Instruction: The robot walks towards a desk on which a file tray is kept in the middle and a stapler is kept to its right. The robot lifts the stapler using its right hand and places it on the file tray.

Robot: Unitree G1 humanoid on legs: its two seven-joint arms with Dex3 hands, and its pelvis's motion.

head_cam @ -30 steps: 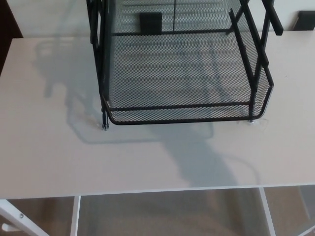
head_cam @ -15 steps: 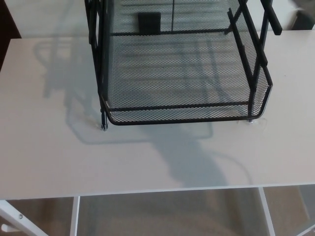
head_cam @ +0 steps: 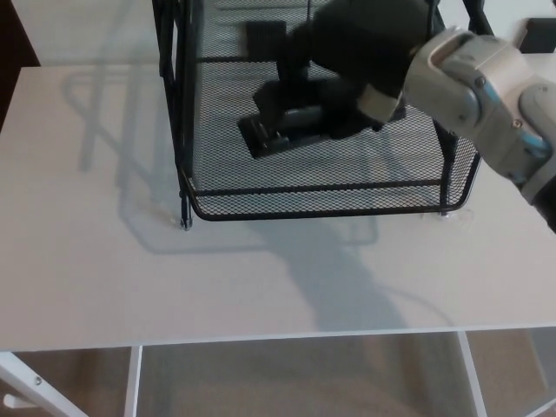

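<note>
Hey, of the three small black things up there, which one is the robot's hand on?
The stapler, gripped by the right hand inside the file tray. The block behind the mesh and the corner block sit farther back, untouched.

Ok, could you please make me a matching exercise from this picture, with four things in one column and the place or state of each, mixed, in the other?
Things:
1. black stapler
2. black wire-mesh file tray
3. black right hand
4. pale flat desk top

Places or states:
A. stands on the desk, near its middle
B. over the tray, fingers shut on the stapler
C. carries the tray
D. inside the tray, held at one end

Pairs: 1-D, 2-A, 3-B, 4-C
</note>
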